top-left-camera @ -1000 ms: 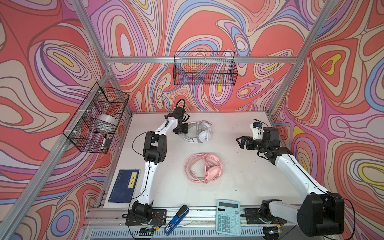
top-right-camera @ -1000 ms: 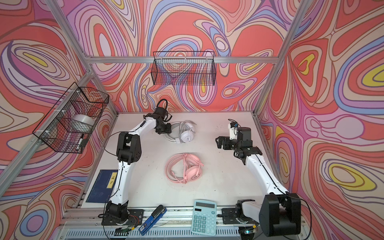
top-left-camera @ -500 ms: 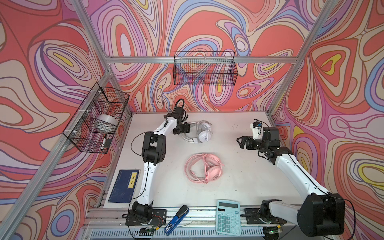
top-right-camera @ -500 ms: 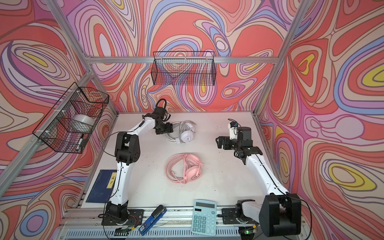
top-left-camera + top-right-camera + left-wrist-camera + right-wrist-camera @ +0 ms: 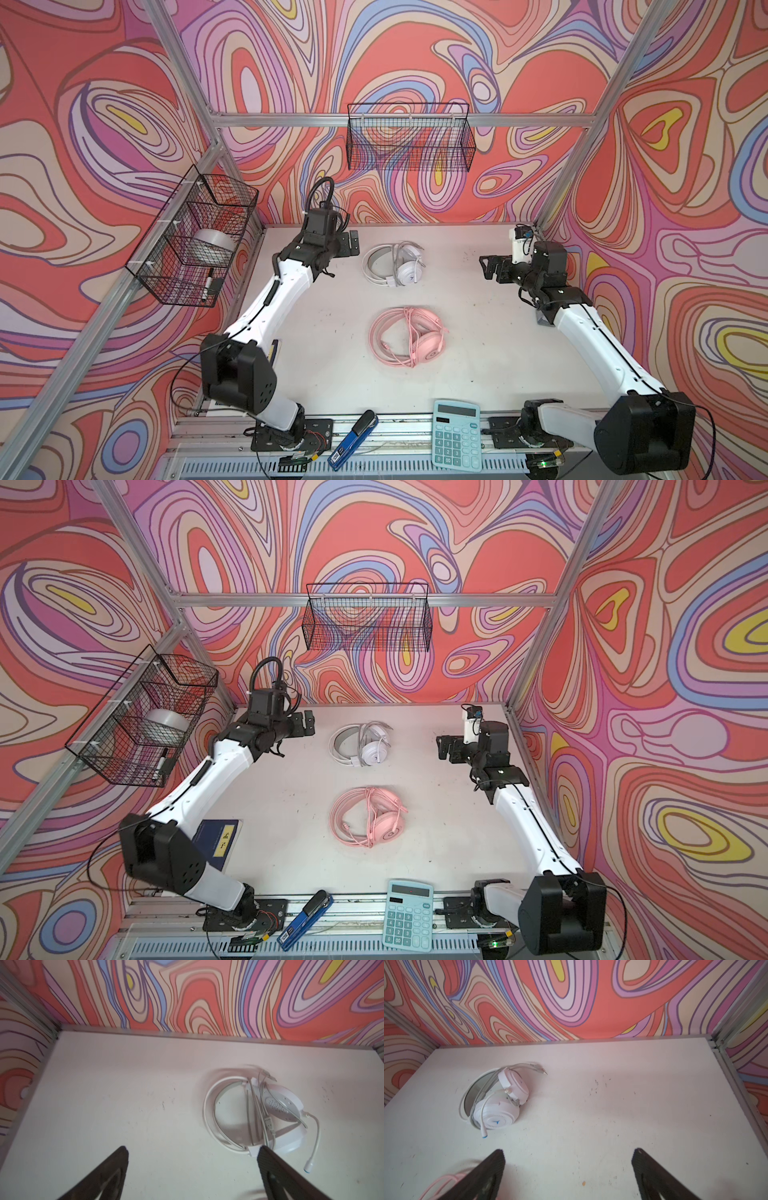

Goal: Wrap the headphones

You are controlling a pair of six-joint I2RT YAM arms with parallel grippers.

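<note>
The white headset [image 5: 395,264] lies on the table [image 5: 316,332], its cord bundled across the band. The left hand [image 5: 354,245] hovers just left of it, released and empty. The right hand [image 5: 490,269] is well to its right, also spread and empty. The pink headset [image 5: 407,336] lies in front of it, apart.

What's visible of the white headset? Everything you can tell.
The white headset lies on its side on the table, toward the back, beyond the pink headset. Glossy white plastic by the look; its two round earcups sit close together, the headband arcing toward the left arm's side. The pale grey cord is looped across band and cups, plugs poking out. A thin blue-tipped stalk lies loose. Nothing grips it; the left gripper stands open beside it, apart.
</note>
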